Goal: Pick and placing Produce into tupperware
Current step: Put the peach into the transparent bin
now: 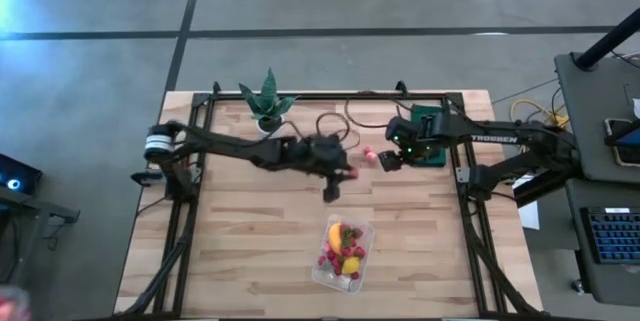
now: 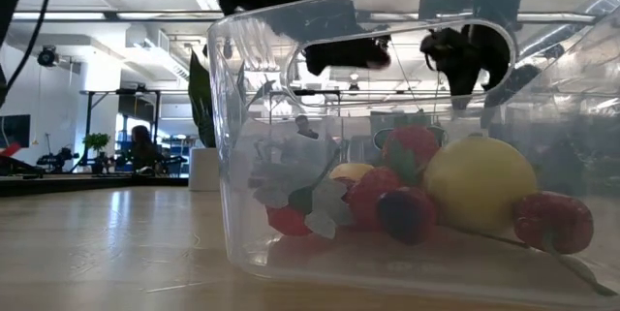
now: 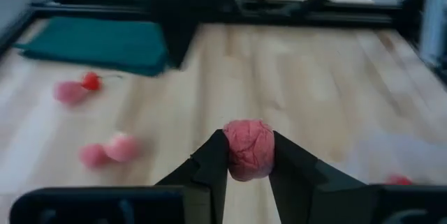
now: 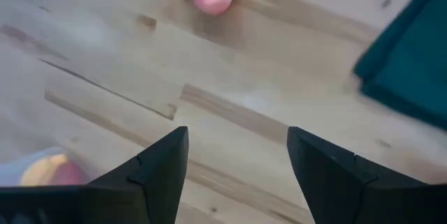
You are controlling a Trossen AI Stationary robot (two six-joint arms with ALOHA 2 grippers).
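Between the left tool's [image 3: 248, 165] closed fingers sits a pink berry [image 3: 248, 148]; right tool [image 4: 237, 158] gapes.

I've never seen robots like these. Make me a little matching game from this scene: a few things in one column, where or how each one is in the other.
Things:
1. left claw
2. right claw
3. lemon
4. potted plant

States:
A. inside the clear tub
B. open, above bare table
C. at the table's far edge
D. shut on a pink berry

Pairs: 1-D, 2-B, 3-A, 4-C
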